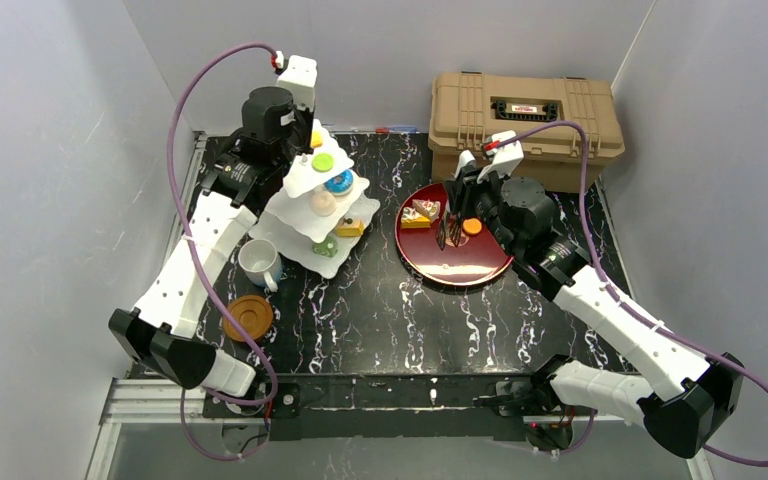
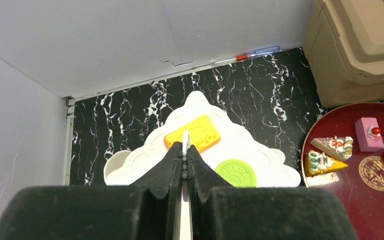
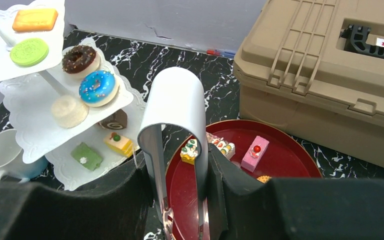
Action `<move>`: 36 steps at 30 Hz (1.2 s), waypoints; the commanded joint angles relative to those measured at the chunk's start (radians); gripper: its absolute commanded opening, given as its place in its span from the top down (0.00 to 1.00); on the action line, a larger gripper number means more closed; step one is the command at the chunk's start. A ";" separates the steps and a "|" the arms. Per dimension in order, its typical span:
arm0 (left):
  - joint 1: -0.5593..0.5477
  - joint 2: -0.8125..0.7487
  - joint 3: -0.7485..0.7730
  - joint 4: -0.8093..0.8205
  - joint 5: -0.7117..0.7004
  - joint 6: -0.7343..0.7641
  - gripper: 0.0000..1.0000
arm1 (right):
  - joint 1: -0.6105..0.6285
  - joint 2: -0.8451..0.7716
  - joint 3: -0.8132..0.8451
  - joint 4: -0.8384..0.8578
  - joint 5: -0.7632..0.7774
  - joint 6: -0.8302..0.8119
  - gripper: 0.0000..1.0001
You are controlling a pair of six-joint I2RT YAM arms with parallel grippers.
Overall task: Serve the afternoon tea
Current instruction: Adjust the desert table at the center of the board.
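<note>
Standing at the rear left of the black marbled table (image 1: 390,320): 1 white 3-tier cake stand (image 1: 290,212), upright.
- Top tier: 1 yellow rectangular biscuit (image 2: 192,132), 1 green round biscuit (image 2: 236,172).
- Middle tier: 1 chocolate doughnut (image 3: 80,59), 1 blue doughnut (image 3: 97,86), 1 cream round cake (image 3: 69,111).
- Bottom tier: 1 brown swirl roll (image 3: 115,119), 1 yellow square cake (image 3: 120,143), 1 green square cake (image 3: 86,156).

Left gripper (image 2: 185,150): above the top tier, fingers pressed together on the stand's thin white centre post, which runs up between them.

White mug (image 1: 260,262): 1, upright on the table, just beside the bottom tier on its near-left side.

Brown coaster (image 1: 247,316): flat on the table, near the mug, toward the arm bases.

Red tray (image 1: 460,265): round, right of the stand, just in front of the tan case (image 1: 525,125). It carries 2 decorated wedge slices (image 2: 332,146), 1 pink cake (image 3: 255,152) and 1 orange cookie (image 1: 472,226).

Right gripper (image 3: 177,170): over the tray's left part, fingers clamped on 1 pair of metal tongs (image 3: 172,100), bend uppermost, tips down toward the tray. Whether the tips touch the tray cannot be told.

Screwdriver (image 2: 257,52): 1, lying along the rear wall.
</note>
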 commanded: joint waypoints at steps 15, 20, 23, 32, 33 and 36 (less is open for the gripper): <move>-0.026 -0.026 0.019 0.050 -0.131 -0.217 1.00 | -0.009 -0.029 -0.021 0.061 -0.005 0.009 0.80; -0.026 -0.024 0.014 -0.002 -0.087 -0.307 1.00 | -0.009 -0.032 -0.025 0.062 -0.003 0.009 0.80; -0.028 -0.020 0.011 -0.017 -0.076 -0.337 1.00 | -0.009 -0.033 -0.026 0.064 0.000 0.010 0.80; -0.028 -0.028 0.046 -0.039 0.000 -0.331 0.43 | -0.009 -0.035 -0.033 0.068 -0.001 0.018 0.79; -0.028 -0.041 0.036 -0.042 0.020 -0.322 0.31 | -0.010 -0.034 -0.032 0.066 0.000 0.016 0.79; -0.028 -0.089 0.001 -0.042 0.077 -0.271 0.11 | -0.010 -0.035 -0.024 0.062 0.001 0.011 0.79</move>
